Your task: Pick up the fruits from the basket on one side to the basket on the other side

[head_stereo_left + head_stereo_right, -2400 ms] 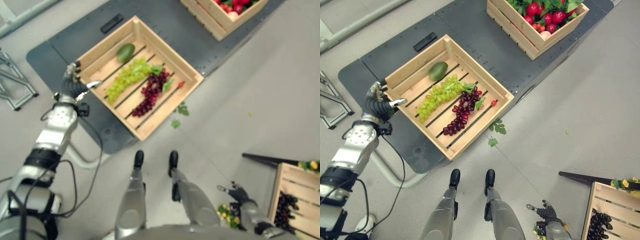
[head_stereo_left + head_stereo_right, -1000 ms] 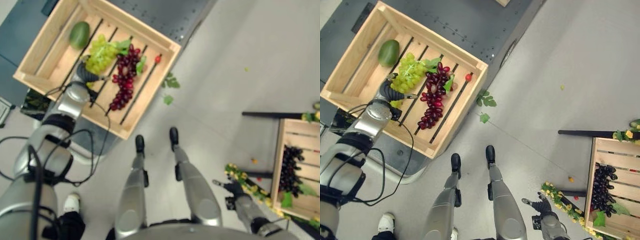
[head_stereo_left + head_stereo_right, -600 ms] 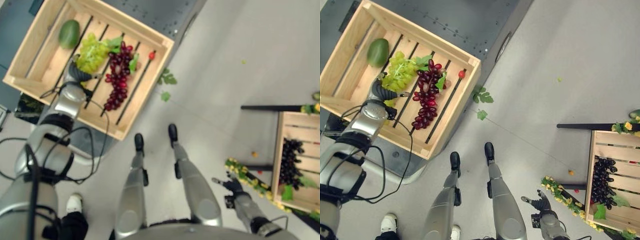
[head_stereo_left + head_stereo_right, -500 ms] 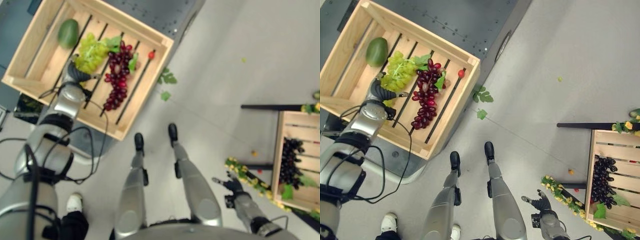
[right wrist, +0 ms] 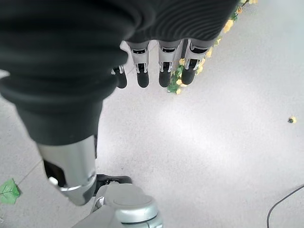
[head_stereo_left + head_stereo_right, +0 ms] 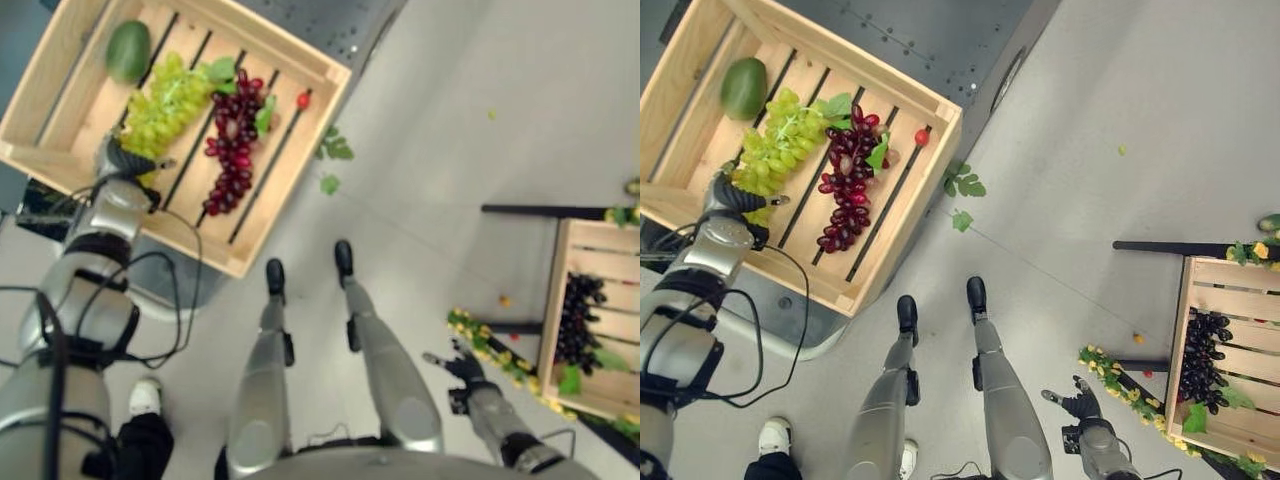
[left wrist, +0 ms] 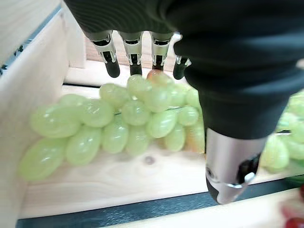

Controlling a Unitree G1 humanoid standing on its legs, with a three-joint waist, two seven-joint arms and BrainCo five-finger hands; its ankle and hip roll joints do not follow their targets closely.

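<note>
A wooden crate (image 6: 940,112) on a dark platform at the upper left holds a green grape bunch (image 6: 775,145), a dark red grape bunch (image 6: 845,185), a green mango (image 6: 743,87) and a small red fruit (image 6: 922,137). My left hand (image 6: 728,192) hovers open just over the near end of the green grapes (image 7: 118,123), fingers (image 7: 135,54) straight, thumb (image 7: 232,171) apart, nothing held. A second crate (image 6: 1200,300) at the right edge contains dark purple grapes (image 6: 1202,365). My right hand (image 6: 1078,405) hangs open low near the floor, fingers (image 5: 164,64) straight.
Loose green leaves (image 6: 962,186) lie on the grey floor beside the left crate. Yellow-flowered greenery (image 6: 1110,375) and a small orange fruit (image 6: 1137,338) lie on the floor near the right crate. A black bar (image 6: 1170,247) runs above that crate.
The view has shifted a little. My left hand has come down to the near end of the green grapes. The right hand has moved too.
</note>
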